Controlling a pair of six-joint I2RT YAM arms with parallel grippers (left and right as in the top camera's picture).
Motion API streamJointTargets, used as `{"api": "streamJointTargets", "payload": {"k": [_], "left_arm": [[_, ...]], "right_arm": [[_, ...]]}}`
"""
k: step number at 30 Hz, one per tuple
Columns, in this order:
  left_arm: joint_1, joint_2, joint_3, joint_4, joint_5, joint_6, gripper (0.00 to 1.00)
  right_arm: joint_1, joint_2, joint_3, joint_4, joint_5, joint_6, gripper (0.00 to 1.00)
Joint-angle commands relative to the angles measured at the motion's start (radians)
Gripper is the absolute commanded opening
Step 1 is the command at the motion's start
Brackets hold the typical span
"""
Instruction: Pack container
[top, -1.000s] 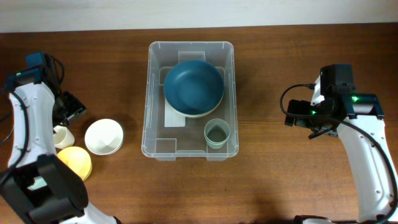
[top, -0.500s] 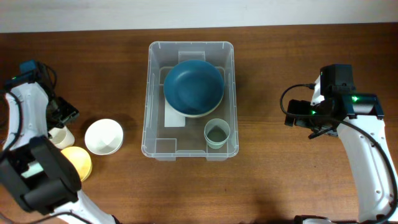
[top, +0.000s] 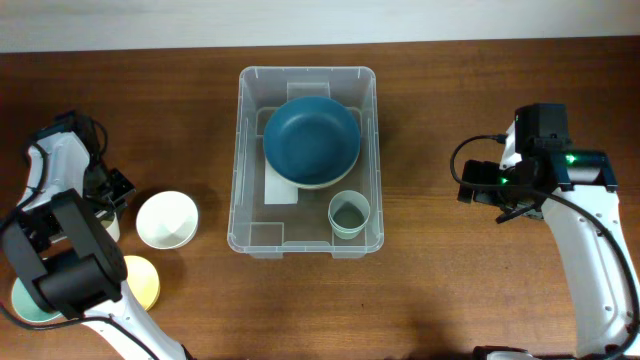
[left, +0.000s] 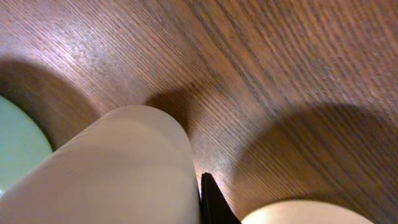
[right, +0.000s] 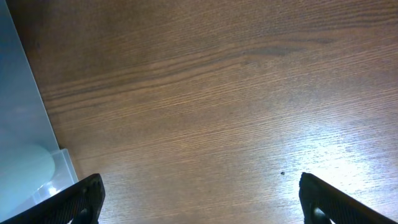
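Centre of the desk (top: 450, 310) sits the container (top: 240, 150), a blue bowl (top: 311, 139) and green cup (top: 349, 214) already nested inside to save room. Left of it, a white bowl (top: 167, 219) and yellow bowl (top: 143, 282) wait. The right pincer (right: 202, 199) gapes idle over bare wood. The left pincer (top: 113, 190) is clenched against the cream cup (left: 118, 168), though I can't tell if it's gripping the wall. A second ago it gaped.
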Motion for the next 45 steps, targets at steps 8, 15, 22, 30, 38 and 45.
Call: {"api": "streamJointTargets", "payload": {"k": [8, 15, 22, 30, 38, 45], "left_arm": [[-0.018, -0.151, 0.275, -0.193, 0.068, 0.012, 0.01], [-0.158, -0.361, 0.290, -0.211, 0.149, 0.035, 0.01], [-0.459, -0.481, 0.290, -0.219, 0.149, 0.034, 0.01], [-0.864, -0.450, 0.290, -0.168, 0.150, 0.008, 0.01], [-1.066, -0.338, 0.290, -0.109, 0.151, 0.008, 0.01], [-1.111, -0.252, 0.290, -0.110, 0.226, 0.009, 0.01]], "right_arm": [[-0.003, -0.016, 0.015, 0.000, 0.005, -0.008, 0.95], [-0.003, -0.016, 0.015, 0.000, 0.005, -0.008, 0.95], [-0.003, -0.016, 0.015, -0.004, 0.005, -0.008, 0.96], [-0.003, -0.016, 0.015, -0.004, 0.005, -0.007, 0.96], [-0.005, -0.016, 0.015, -0.024, 0.108, 0.063, 0.96], [-0.037, -0.016, 0.015, -0.039, 0.185, 0.159, 1.00]]}}
